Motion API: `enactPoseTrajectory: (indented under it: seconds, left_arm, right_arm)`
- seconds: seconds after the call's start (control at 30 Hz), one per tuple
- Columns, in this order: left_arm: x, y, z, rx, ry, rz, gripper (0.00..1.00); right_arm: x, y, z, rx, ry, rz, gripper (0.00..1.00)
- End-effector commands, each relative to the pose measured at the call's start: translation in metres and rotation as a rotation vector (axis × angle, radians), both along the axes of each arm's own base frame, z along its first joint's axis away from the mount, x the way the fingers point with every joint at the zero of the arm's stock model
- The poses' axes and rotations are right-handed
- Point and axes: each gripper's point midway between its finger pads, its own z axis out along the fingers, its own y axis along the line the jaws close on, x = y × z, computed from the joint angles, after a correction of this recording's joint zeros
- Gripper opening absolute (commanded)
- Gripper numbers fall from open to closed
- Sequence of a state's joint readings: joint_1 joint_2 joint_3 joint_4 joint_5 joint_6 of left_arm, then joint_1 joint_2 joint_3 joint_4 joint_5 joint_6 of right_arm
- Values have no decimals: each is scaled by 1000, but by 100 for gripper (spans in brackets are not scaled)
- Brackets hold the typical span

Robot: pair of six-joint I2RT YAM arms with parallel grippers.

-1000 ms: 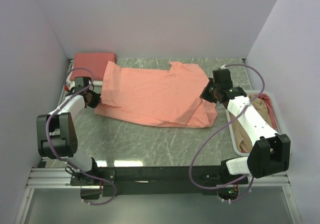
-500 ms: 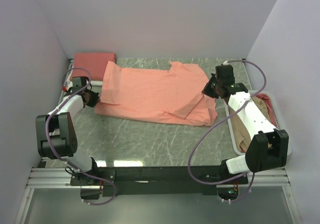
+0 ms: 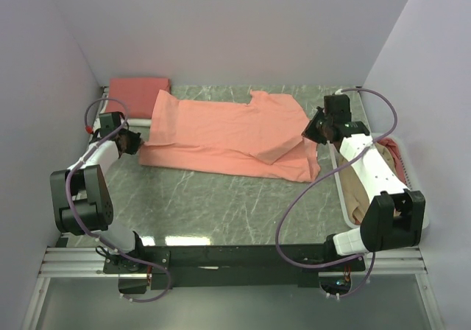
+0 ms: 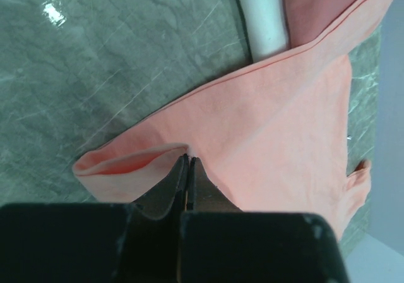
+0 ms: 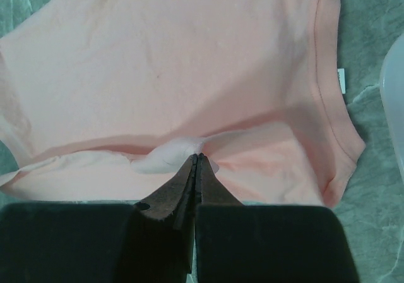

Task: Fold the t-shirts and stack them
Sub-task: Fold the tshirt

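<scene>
Salmon-pink t-shirt [image 3: 221,135] lies spread on the table [image 3: 221,205]; my left end effector [image 4: 188,160] and right end effector [image 5: 197,158] each pinch its fabric tight.

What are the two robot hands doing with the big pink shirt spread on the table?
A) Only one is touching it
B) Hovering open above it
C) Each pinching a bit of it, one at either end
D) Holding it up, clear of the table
C: the left hand and the right hand are each closed on a fold of the pink t-shirt, which lies on the table between them.
</scene>
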State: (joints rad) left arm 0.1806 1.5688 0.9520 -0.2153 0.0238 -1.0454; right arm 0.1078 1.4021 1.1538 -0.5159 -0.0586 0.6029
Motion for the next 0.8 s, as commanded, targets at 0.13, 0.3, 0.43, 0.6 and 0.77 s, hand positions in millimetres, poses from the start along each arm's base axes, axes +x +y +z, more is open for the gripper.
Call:
enactPoseTrajectory:
  seconds: [0.13, 0.3, 0.43, 0.6, 0.77]
  left_arm:
    - [12, -3, 21, -28, -117, -12, 1]
    - [18, -5, 15, -44, -111, -25, 1]
    - [22, -5, 13, -47, -113, -32, 1]
    - [22, -5, 7, -50, -100, -31, 1]
    - [25, -5, 3, -52, -103, -38, 1]
  right_arm:
    - [18, -7, 20, 7, -76, -5, 0]
    - [20, -7, 14, 14, -66, -6, 0]
    - [19, -12, 7, 15, -51, -15, 0]
    - [21, -15, 4, 20, -49, -22, 0]
    - [24, -16, -5, 29, -30, -26, 0]
